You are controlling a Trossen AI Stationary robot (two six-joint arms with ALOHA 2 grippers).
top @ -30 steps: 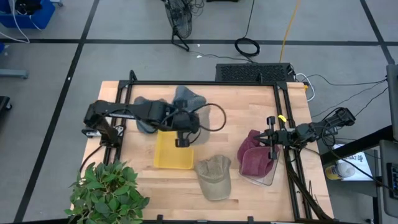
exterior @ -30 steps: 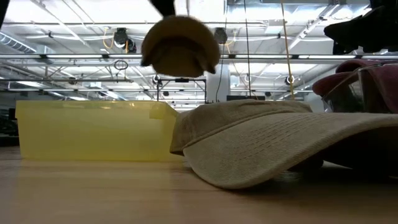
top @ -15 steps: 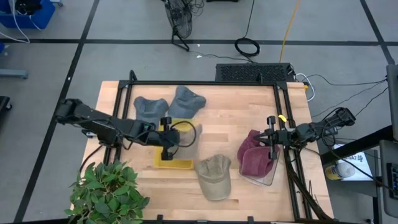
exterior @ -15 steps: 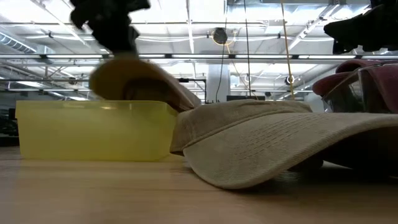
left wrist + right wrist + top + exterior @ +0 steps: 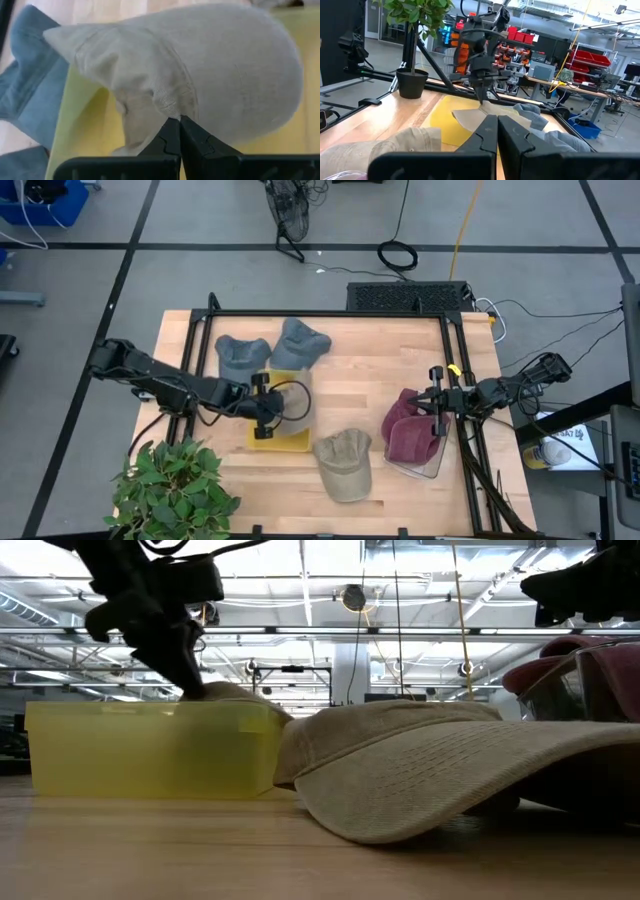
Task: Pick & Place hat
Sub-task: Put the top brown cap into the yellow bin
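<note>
The left gripper (image 5: pixel 179 131) has its fingers (image 5: pixel 167 137) closed tight on the cloth of a cream hat (image 5: pixel 200 75), which lies inside the yellow bin (image 5: pixel 262 432) on the left half of the bench (image 5: pixel 370 370). In the low view that hat's crown just clears the bin's wall.

Five hats show in all. Two blue-grey hats (image 5: pixel 270 348) lie touching each other at the bin's far side. One tan hat (image 5: pixel 345 465) rests on the bench just beside the bin, between it and a clear container (image 5: pixel 425 460) holding one maroon hat (image 5: pixel 408 435).

The right gripper (image 5: pixel 436 402) waits above the maroon hat, fingers together and holding nothing. A potted plant (image 5: pixel 175 485) stands at the bench's near left corner.
</note>
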